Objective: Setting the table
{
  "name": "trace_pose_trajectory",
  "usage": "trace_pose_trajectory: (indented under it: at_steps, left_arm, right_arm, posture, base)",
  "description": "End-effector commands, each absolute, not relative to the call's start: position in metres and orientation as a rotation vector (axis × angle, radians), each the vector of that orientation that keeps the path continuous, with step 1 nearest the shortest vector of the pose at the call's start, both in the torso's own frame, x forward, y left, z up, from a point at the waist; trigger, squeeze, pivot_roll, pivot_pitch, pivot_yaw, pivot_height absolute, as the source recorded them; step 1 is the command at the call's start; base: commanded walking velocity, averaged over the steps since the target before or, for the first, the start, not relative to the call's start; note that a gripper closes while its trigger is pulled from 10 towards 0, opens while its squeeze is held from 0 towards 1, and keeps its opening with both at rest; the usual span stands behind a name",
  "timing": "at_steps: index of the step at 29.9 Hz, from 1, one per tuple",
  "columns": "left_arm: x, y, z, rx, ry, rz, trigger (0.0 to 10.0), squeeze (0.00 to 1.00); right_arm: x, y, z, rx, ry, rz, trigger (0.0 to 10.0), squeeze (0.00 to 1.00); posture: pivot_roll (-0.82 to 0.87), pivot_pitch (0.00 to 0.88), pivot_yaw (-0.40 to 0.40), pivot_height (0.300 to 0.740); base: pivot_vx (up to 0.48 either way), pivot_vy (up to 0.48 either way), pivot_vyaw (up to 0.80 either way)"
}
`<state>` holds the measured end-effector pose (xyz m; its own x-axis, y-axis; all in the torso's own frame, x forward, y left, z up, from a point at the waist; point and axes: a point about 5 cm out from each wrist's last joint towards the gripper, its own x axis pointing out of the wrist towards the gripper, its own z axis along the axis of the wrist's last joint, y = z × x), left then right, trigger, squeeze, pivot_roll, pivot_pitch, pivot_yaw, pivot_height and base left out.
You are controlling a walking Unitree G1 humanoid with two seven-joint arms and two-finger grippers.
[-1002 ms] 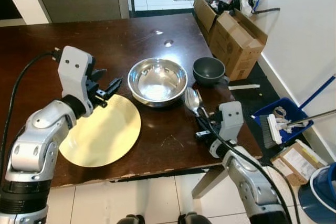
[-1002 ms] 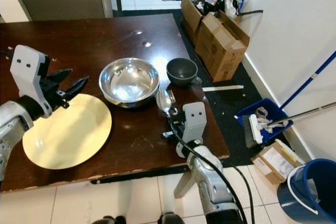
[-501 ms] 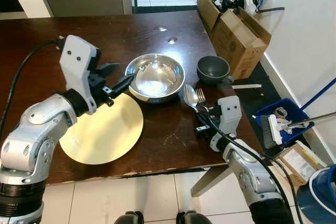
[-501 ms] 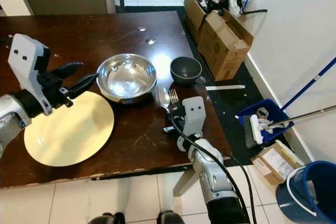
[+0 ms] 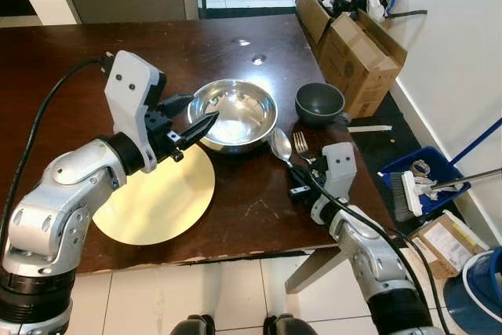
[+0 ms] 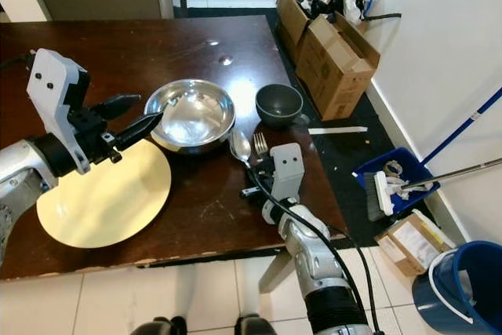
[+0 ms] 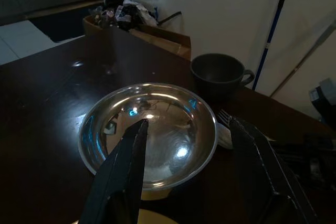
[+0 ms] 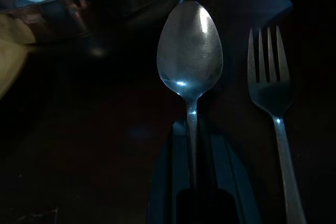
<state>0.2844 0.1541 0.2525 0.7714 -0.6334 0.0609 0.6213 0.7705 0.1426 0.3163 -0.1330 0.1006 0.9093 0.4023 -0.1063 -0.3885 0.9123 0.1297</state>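
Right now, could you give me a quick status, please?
Left gripper open at steel bowl rim. Right gripper shut on spoon; fork beside it.

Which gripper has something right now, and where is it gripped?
The right gripper pinches the spoon by its handle, just below the bowl. The left gripper is open, holding nothing.

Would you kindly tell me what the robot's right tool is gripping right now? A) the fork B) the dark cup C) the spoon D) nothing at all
C: in the right wrist view the right tool has its two fingers closed on the handle of the spoon, while the fork lies free on the table beside it.
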Motion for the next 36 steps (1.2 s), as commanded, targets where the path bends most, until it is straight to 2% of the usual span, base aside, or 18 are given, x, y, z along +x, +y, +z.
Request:
trace_pose_trajectory:
  at_steps: [1,2,3,4,5,6,7,9,13,14,15,16,20,25,32,36]
  left_arm:
    - [0.280,0.152,0.250,0.112,-0.097,-0.698,10.0,0.00]
    - [0.280,0.151,0.250,0.110,-0.095,-0.698,10.0,0.00]
    - [0.280,0.151,0.249,0.109,-0.094,-0.698,10.0,0.00]
    - [0.279,0.150,0.248,0.108,-0.092,-0.700,10.0,0.00]
    - [0.279,0.150,0.248,0.107,-0.091,-0.700,10.0,0.00]
    - [0.279,0.149,0.248,0.105,-0.091,-0.702,10.0,0.00]
    - [0.279,0.148,0.247,0.103,-0.090,-0.704,10.0,0.00]
    - [0.279,0.148,0.247,0.101,-0.089,-0.706,10.0,0.00]
    - [0.281,0.146,0.246,0.097,-0.087,-0.710,10.0,0.00]
    - [0.281,0.146,0.246,0.097,-0.088,-0.711,10.0,0.00]
    - [0.281,0.146,0.246,0.097,-0.088,-0.711,10.0,0.00]
    - [0.282,0.145,0.246,0.097,-0.088,-0.712,10.0,0.00]
    - [0.283,0.144,0.246,0.095,-0.091,-0.715,10.0,0.00]
    - [0.289,0.147,0.243,0.101,-0.102,-0.656,10.0,0.00]
    - [0.294,0.152,0.230,0.114,-0.090,-0.511,10.0,0.00]
    - [0.293,0.163,0.222,0.103,-0.072,-0.390,10.0,0.00]
  right_arm:
    - [0.318,-0.135,0.098,0.113,0.134,0.396,10.0,0.00]
    - [0.320,-0.136,0.099,0.115,0.127,0.393,10.0,0.16]
    - [0.321,-0.136,0.100,0.117,0.123,0.391,10.0,0.16]
    - [0.322,-0.136,0.101,0.122,0.116,0.390,10.0,0.28]
    - [0.322,-0.136,0.102,0.125,0.111,0.389,10.0,0.28]
    - [0.323,-0.137,0.102,0.123,0.106,0.383,10.0,0.79]
    - [0.323,-0.137,0.103,0.121,0.102,0.378,10.0,0.79]
    - [0.323,-0.138,0.103,0.123,0.096,0.375,10.0,1.00]
    - [0.319,-0.139,0.108,0.145,0.071,0.380,10.0,1.00]
    - [0.318,-0.139,0.109,0.152,0.066,0.383,10.0,0.73]
    - [0.318,-0.139,0.109,0.152,0.066,0.383,10.0,0.73]
    - [0.317,-0.139,0.110,0.154,0.060,0.386,10.0,0.00]
    - [0.313,-0.141,0.117,0.164,0.032,0.389,10.0,0.00]
    - [0.291,-0.148,0.153,0.182,-0.112,0.355,10.0,0.00]
    - [0.254,-0.127,0.163,0.150,-0.198,0.304,10.0,0.00]
    - [0.251,-0.123,0.170,0.152,-0.258,0.215,10.0,0.00]
  posture:
    - [0.04,0.098,0.049,0.740]
    - [0.03,0.097,0.050,0.740]
    - [0.03,0.097,0.050,0.740]
    - [0.03,0.094,0.051,0.740]
    - [0.03,0.094,0.051,0.740]
    - [0.03,0.093,0.051,0.740]
    - [0.03,0.092,0.052,0.740]
    - [0.03,0.091,0.054,0.740]
    - [0.02,0.088,0.057,0.740]
    - [0.01,0.087,0.058,0.740]
    - [0.01,0.087,0.058,0.740]
    - [0.01,0.084,0.058,0.740]
    - [0.01,0.082,0.057,0.740]
    - [-0.02,0.077,0.059,0.740]
    - [-0.07,0.075,0.075,0.740]
    - [-0.08,0.069,0.084,0.740]
  base:
    - [0.000,0.000,0.00]
    - [0.000,0.000,0.00]
    - [0.000,0.000,0.00]
    - [0.000,0.000,0.00]
    - [0.000,0.000,0.00]
    - [0.000,0.000,0.00]
    - [0.000,0.000,0.00]
    - [0.000,0.000,0.00]
    - [0.000,0.000,0.00]
    - [0.000,0.000,0.00]
    - [0.000,0.000,0.00]
    - [0.000,0.000,0.00]
    - [0.000,0.000,0.00]
    - [0.000,0.000,0.00]
    - [0.000,0.000,0.00]
    - [0.000,0.000,0.00]
